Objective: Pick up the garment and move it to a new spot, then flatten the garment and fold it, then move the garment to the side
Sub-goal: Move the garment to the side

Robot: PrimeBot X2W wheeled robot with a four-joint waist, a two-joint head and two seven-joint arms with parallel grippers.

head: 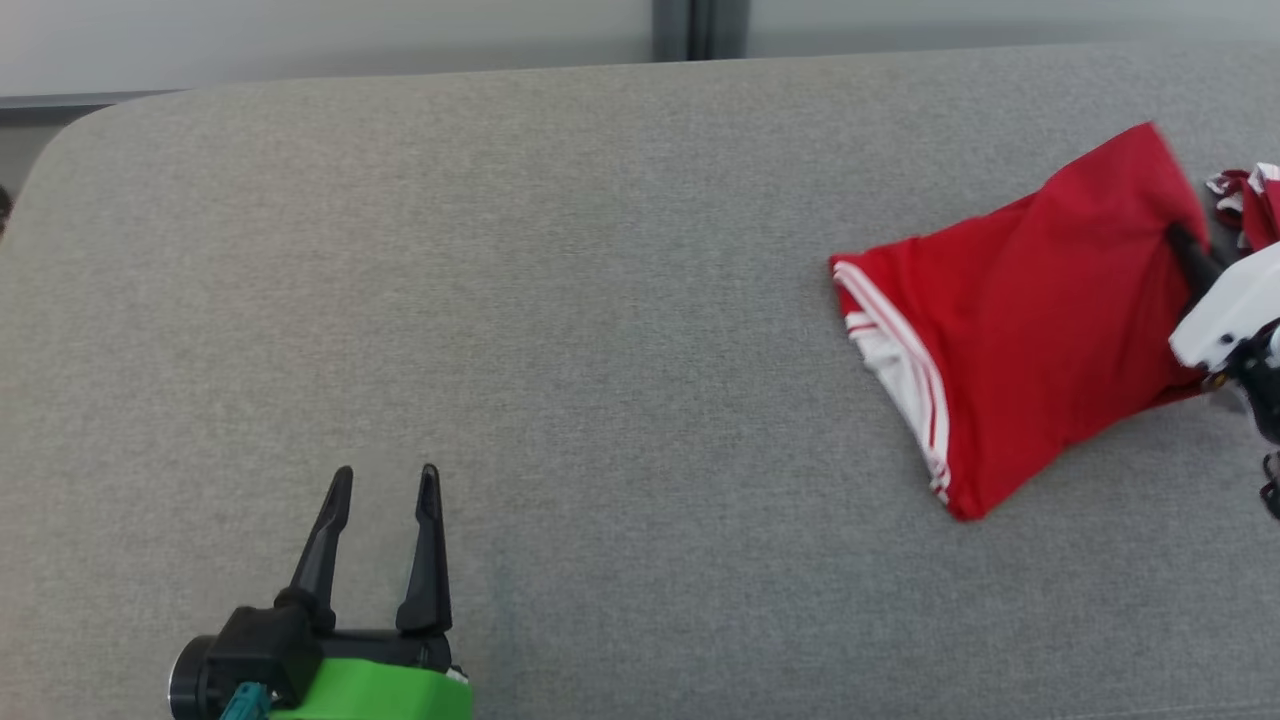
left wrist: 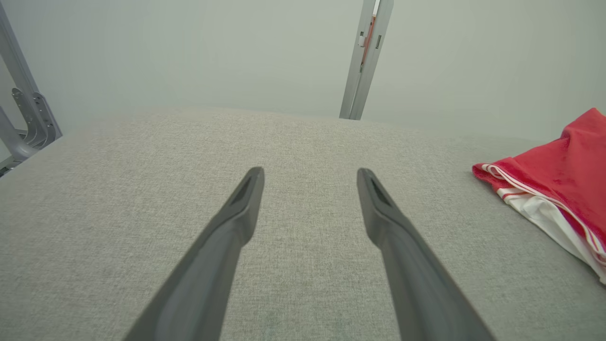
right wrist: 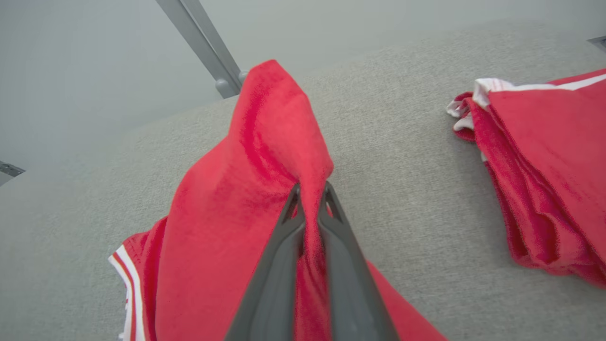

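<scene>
A folded red garment (head: 1020, 320) with white stripes along one edge lies at the right of the grey cushioned surface (head: 560, 300). My right gripper (right wrist: 310, 189) is shut on a pinched ridge of the red garment (right wrist: 265, 156), which rises above the fingertips. In the head view the right gripper (head: 1185, 245) meets the cloth's right edge. My left gripper (head: 388, 480) rests open at the lower left, far from the cloth. The left wrist view has the open left gripper (left wrist: 310, 175) over bare cushion, with the garment (left wrist: 563, 175) off to the right.
A second bundle of red and white cloth (right wrist: 544, 166) lies just right of the held garment, at the frame edge in the head view (head: 1250, 200). A pale wall and grey metal post (left wrist: 367, 57) stand behind the cushion's far edge.
</scene>
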